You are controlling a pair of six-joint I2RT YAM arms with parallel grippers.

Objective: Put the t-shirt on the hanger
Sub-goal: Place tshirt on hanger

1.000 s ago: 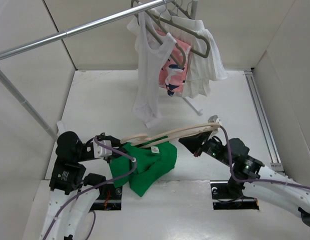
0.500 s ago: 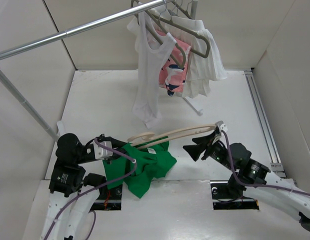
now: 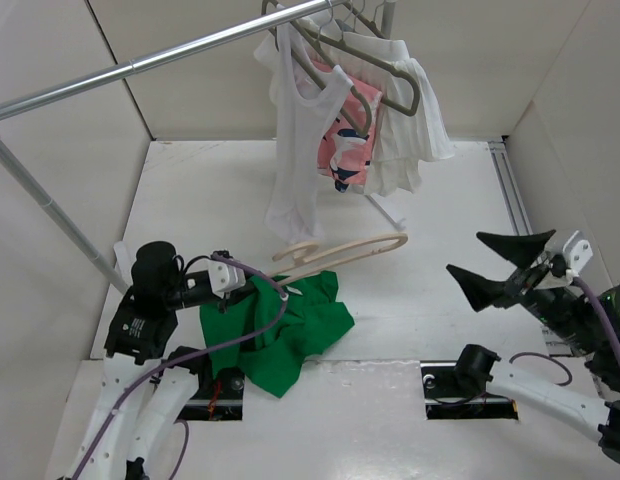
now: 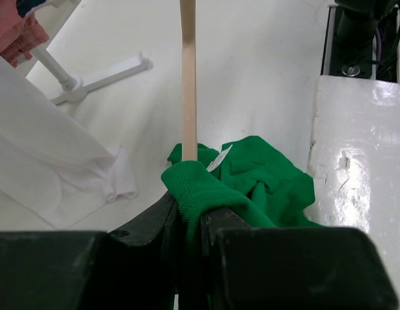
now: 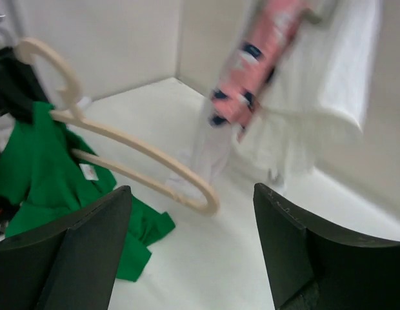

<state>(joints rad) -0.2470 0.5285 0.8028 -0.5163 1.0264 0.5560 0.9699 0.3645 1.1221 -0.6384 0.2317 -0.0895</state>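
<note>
While the left end effector (image 3: pixel 252 292) is clenched tight on a bunched fold of the green t-shirt (image 3: pixel 290 335), the right end effector (image 3: pixel 463 252) is fully released, spread wide and gripping nothing, up near the right edge of the bench (image 3: pixel 200 200). The t-shirt is a crumpled heap close to the near edge, toward the near left corner, and only the bit by the collar is lifted into the left grip. On the left wrist cam the little white neck label (image 4: pixel 218 159) sticks out right next to that pinched fold. The cream hanger (image 3: pixel 345 250) has its hook end at the shirt and one arm runs out toward the middle of the bench, while the other goes into the shirt at the left grip. It comes straight out from behind the green fold, so I can't tell if the hanger is pinched too or just the cloth. The shirt is over just that one hanger arm so far. The right wrist cam looks across at the hanger, well apart from both black fingers (image 5: pixel 77 258). Toward the far edge a white tank top (image 3: pixel 295 150) and a pink patterned garment (image 3: pixel 345 150) hang off the rail (image 3: pixel 140 65).
</note>
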